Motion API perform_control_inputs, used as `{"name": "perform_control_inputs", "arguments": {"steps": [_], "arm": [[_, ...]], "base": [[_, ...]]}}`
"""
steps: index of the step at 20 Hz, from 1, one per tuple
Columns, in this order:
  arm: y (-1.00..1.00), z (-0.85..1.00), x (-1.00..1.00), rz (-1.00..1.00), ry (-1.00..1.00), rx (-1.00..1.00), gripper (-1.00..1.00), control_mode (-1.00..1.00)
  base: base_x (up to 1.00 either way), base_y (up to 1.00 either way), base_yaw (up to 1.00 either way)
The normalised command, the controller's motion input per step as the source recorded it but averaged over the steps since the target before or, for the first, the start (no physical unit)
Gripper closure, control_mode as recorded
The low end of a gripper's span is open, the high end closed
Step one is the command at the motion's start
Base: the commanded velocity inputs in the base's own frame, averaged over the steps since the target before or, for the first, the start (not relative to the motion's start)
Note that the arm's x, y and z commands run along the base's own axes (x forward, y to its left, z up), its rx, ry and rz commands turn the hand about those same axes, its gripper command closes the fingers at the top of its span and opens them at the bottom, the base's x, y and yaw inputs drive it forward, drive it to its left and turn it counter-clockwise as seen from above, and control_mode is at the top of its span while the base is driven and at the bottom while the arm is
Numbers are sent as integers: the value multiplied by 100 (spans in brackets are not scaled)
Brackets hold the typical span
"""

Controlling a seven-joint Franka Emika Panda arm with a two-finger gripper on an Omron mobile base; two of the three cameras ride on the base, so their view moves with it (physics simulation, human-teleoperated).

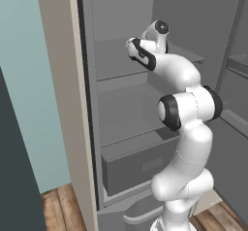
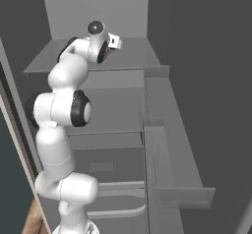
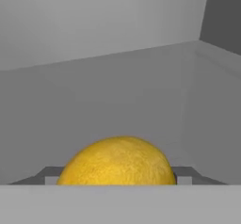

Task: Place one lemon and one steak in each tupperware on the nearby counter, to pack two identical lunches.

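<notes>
Evidently the lemon (image 3: 117, 162) sits between the claw's tips; whether they grip it, I cannot tell. Firm, round, probably light and slippery: pinch across its widest middle.

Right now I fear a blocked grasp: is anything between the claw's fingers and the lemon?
Nothing: in the hand view the lemon sits directly between the fingers, with no other object intervening.

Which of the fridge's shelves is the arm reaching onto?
The upper shelf, well above the lower shelf and the drawer: the gripper sits at its level, with a lemon between its fingertips.
</notes>
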Motion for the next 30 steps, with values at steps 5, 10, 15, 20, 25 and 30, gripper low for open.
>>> {"name": "perform_control_inputs", "arguments": {"steps": [5, 10, 15, 20, 25, 30], "arm": [[1, -58, -2, -3, 16, 0, 100, -100], [0, -86, -67, -1, -14, 0, 100, -100], [0, -100, -100, 0, -47, 0, 100, -100], [-10, -21, -100, -1, -17, 2, 100, -100], [-15, 28, -100, -1, 5, 1, 100, -100], [-10, 27, -100, -1, 20, 0, 100, -100]], "base": [[0, 0, 0], [0, 0, 0], [0, 0, 0], [0, 0, 0], [0, 0, 0], [0, 0, 0]]}}
